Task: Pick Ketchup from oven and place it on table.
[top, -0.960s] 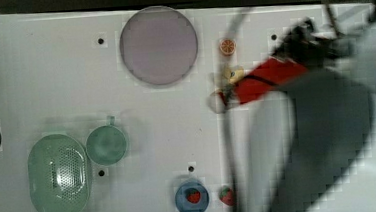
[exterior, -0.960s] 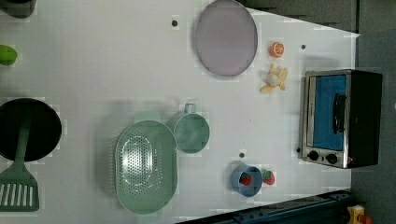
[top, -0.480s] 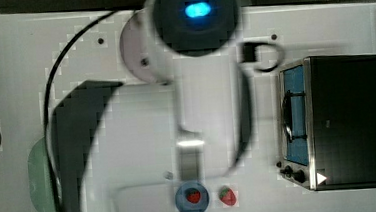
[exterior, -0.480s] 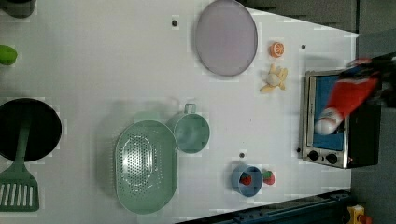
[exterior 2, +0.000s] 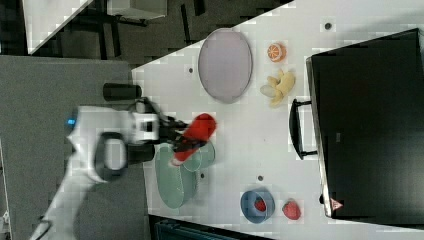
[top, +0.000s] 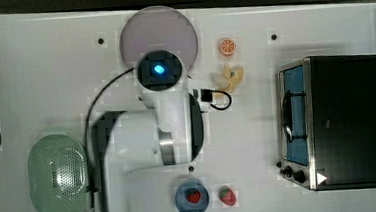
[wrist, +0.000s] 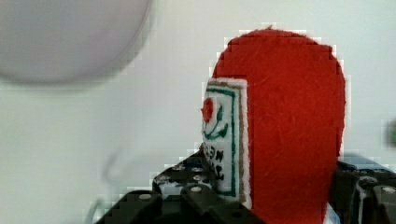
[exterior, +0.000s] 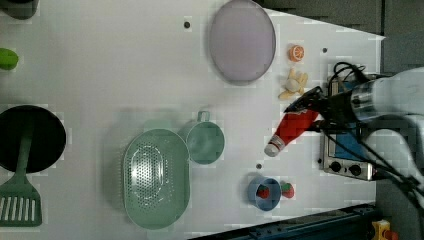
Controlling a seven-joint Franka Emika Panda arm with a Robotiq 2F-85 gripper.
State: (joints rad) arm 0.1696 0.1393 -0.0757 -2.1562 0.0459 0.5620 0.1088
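Observation:
The red Ketchup [exterior: 296,126] hangs tilted above the white table [exterior: 100,75], its white cap [exterior: 273,147] lowest, just to the left view's left of the oven [exterior: 347,162]. My gripper [exterior: 306,112] is shut on the bottle's base end. In the right view the Ketchup [exterior 2: 196,134] sits in the gripper [exterior 2: 181,137] over the green cup. The wrist view has the red body [wrist: 289,121] and white label [wrist: 224,140] between black fingers [wrist: 187,189]. In the top view my arm [top: 162,118] covers the bottle, and the oven [top: 347,120] stands at the top view's right.
A lilac plate [exterior: 242,40], an orange slice [exterior: 297,52] and banana pieces [exterior: 294,85] lie behind the bottle. A green cup [exterior: 205,142], a green colander [exterior: 156,177], a blue bowl [exterior: 264,192] with a strawberry, a loose strawberry [exterior: 286,189], a black pan [exterior: 30,137] and a spatula [exterior: 20,210] also sit here.
The arm has carried the Ketchup from right in front of the oven toward the left view's left, out over the table. In the top view the arm has swung lower and leftward, uncovering the oven.

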